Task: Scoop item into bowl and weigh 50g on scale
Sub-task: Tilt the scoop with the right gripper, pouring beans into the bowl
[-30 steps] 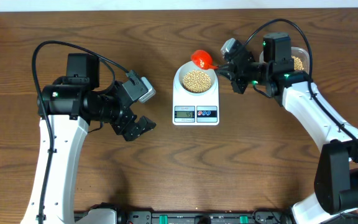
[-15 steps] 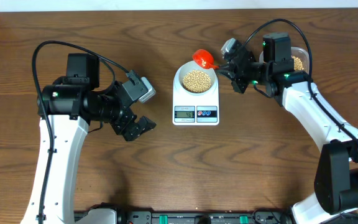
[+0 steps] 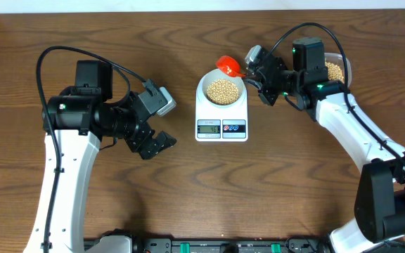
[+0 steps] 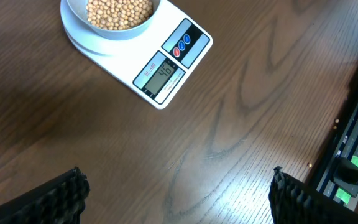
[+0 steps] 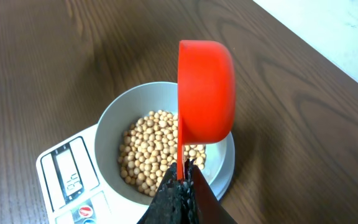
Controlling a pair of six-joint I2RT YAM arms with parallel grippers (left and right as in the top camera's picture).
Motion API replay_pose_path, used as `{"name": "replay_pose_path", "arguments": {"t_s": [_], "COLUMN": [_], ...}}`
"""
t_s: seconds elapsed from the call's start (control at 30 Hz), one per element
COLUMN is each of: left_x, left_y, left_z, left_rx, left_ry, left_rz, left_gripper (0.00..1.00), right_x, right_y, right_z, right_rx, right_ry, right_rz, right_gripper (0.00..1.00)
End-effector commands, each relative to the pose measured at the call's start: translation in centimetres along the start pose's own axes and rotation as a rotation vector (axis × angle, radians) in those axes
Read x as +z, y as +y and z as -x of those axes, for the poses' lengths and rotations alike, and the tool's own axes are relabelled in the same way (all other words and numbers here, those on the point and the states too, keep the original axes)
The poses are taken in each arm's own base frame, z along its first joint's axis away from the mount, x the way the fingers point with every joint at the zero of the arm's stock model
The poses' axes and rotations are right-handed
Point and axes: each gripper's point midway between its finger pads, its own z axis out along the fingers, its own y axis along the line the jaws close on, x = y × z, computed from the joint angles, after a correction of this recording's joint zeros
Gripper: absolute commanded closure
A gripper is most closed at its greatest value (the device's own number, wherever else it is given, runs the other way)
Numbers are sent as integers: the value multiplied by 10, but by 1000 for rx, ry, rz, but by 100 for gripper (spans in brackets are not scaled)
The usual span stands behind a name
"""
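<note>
The white scale (image 3: 221, 128) stands at the table's middle, and its display reads 46 in the left wrist view. On it sits the pale bowl (image 3: 202, 89), holding a heap of tan beans (image 3: 221, 91). My right gripper (image 3: 252, 73) is shut on the thin handle of a red scoop (image 3: 228, 66). In the right wrist view the scoop (image 5: 205, 90) is turned on its side over the bowl's (image 5: 107, 127) far rim, above the beans (image 5: 151, 152). My left gripper (image 3: 157, 144) stands open above bare wood, left of the scale (image 4: 169, 62), with nothing between its fingers (image 4: 61, 196).
A clear tub (image 3: 337, 70) with more beans sits at the back right, behind my right arm. A couple of stray beans (image 4: 309, 165) lie near the table's front edge, beside the black rail (image 4: 353, 149).
My right gripper and the red scoop have shifted slightly to the left over the bowl's rim. The left arm has not moved.
</note>
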Motion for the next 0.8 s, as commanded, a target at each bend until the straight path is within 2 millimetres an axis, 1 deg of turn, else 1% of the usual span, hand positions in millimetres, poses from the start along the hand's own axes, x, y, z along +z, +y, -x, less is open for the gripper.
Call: {"name": "replay_pose_path", "arguments": {"t_s": [0.0, 0.07, 0.17, 0.27, 0.3, 0.4, 0.43, 0.53, 0.63, 0.67, 0.73, 0.77], "left_x": [-1, -1, -1, -1, -1, -1, -1, -1, -1, -1, -1, -1], "left_y": [0, 0, 0, 0, 0, 0, 0, 0, 0, 0, 0, 0], "left_z": [-1, -1, -1, -1, -1, -1, -1, -1, -1, -1, -1, -1], "left_rx": [8, 8, 8, 8, 8, 8, 8, 8, 8, 8, 8, 8], "left_ry": [2, 2, 2, 2, 2, 3, 2, 2, 2, 2, 2, 2], "left_rz": [2, 3, 3, 2, 2, 2, 3, 2, 2, 3, 2, 2], "left_gripper": [5, 5, 5, 5, 5, 5, 5, 5, 5, 5, 5, 5], "right_x": [2, 1, 3, 2, 2, 3, 3, 3, 3, 2, -3, -10], "right_y": [-1, -6, 0, -6, -6, 4, 6, -2, 7, 7, 2, -6], "right_z": [-3, -4, -2, -4, -1, 4, 4, 1, 6, 7, 11, 17], "right_rx": [-43, -46, -48, -50, -56, -55, -53, -56, -54, -56, -67, -80], "right_ry": [20, 31, 22, 34, 25, -6, -6, 10, -15, -19, -26, -31], "right_rz": [-21, -47, -25, -53, -55, 2, 8, -30, 15, 17, -11, -55], "right_gripper": [99, 99, 99, 99, 99, 99, 99, 99, 99, 99, 99, 99]}}
